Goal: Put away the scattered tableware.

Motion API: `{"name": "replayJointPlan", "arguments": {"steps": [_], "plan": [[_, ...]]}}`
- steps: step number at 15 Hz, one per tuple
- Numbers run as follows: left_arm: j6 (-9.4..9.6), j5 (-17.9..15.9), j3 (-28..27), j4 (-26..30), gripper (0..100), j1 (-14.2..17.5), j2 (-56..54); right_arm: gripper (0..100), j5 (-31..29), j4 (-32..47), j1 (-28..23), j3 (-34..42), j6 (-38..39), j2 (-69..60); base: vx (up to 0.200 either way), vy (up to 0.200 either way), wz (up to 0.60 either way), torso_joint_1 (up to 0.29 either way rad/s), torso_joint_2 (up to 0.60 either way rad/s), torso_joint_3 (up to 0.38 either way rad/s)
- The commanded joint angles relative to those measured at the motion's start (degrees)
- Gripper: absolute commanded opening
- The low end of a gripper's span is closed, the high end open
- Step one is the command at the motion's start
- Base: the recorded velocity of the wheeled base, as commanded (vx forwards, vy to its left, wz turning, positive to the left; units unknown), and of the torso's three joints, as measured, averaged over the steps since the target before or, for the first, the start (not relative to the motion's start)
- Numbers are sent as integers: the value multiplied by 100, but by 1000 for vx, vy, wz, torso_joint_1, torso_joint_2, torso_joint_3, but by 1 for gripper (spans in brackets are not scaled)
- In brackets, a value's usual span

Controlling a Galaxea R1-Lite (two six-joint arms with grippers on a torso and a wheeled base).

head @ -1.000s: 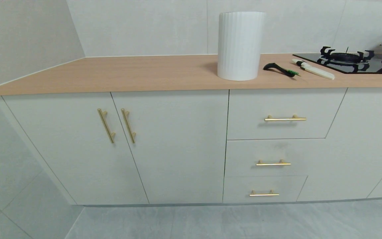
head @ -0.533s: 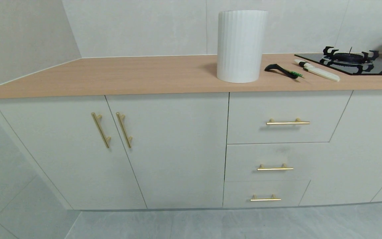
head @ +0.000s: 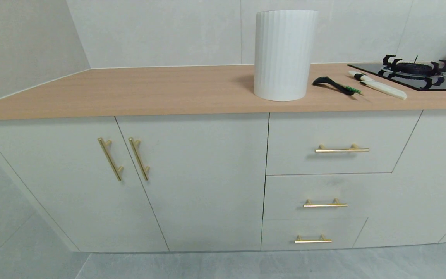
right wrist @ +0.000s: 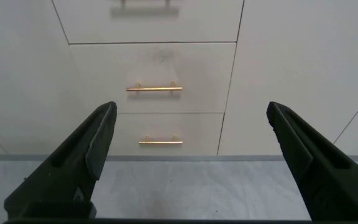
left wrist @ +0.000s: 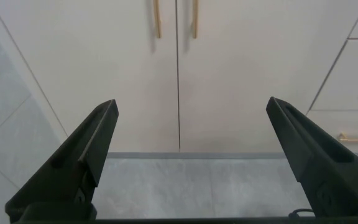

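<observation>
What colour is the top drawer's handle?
Top drawer's handle: gold, best in the head view.

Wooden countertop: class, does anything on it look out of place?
A black curved utensil with a green tip and a long white knife lie loose, slantwise, beside the tall white ribbed container, near the black hob.

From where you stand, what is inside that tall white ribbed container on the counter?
I cannot tell: the white container stands upright on the wooden counter, and its wall hides the inside. A black tool lies beside it.

Black, matte, wedge-tapered fingers [left wrist: 79,162] — on left gripper [left wrist: 190,104] and right gripper [right wrist: 190,107] alike.
</observation>
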Motion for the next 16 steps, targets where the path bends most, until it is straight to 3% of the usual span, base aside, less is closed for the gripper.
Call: {"name": "replayJointPlan", "arguments": {"steps": [1,5,6,7,10,16], "plan": [[-1,2,1,1,100,5,7,100,1,-1,4,-1,9,7,0,0,0,0,0,0],[-1,2,1,1,100,5,7,100,1,-19,4,-248,26,34,0,0,0,0,0,0],[-1,2,1,1,100,5,7,100,10,17,109,-1047,290,376,0,0,0,0,0,0],[-1,2,1,1,100,5,7,100,28,52,399,-1654,413,1088,0,0,0,0,0,0],[-1,2,1,1,100,5,7,100,54,34,927,-2137,334,3207,0,0,0,0,0,0],[-1,2,1,1,100,5,7,100,300,-405,936,-3447,211,7126,0,0,0,0,0,0]]}}
